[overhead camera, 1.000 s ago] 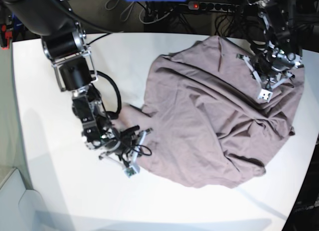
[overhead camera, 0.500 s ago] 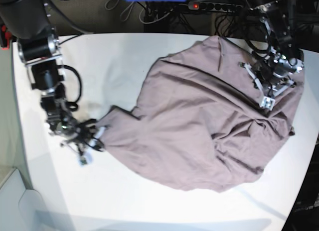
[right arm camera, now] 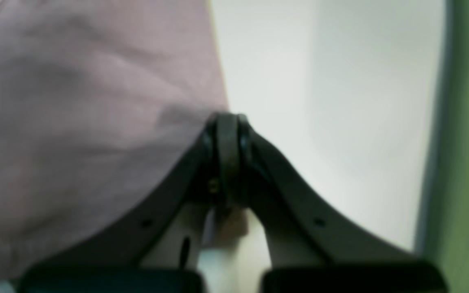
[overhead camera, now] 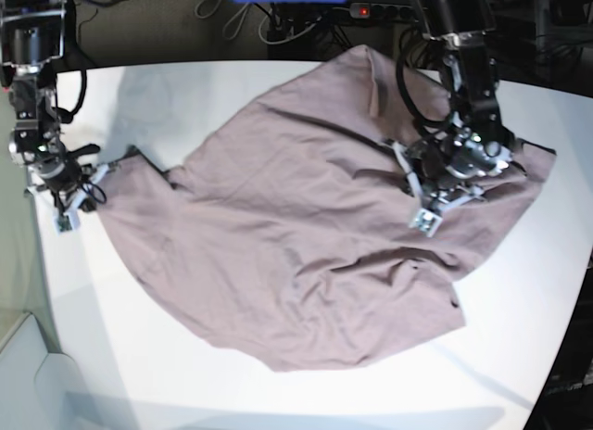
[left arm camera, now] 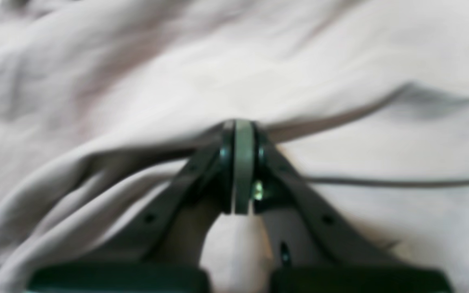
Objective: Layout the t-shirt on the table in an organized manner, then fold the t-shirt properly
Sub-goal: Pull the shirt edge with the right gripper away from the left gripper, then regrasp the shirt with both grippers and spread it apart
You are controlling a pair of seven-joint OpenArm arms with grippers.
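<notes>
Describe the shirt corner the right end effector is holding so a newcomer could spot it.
Start at the white table, mostly covered by the mauve-pink t-shirt. Follow the cloth to its narrow tip at the base view's far left edge. That tip is pinched in the shut right end effector, near the table's edge; the left end effector grips mid-cloth.

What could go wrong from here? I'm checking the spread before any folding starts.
1. The right gripper holds the t-shirt at the table's side edge; pulling further could drag cloth over it.
2. The left gripper is shut on a pinch in the middle of the cloth, not on an edge, so folds may bunch there.
3. The near hem is wavy and creased; a fold now would likely come out crooked.
</notes>
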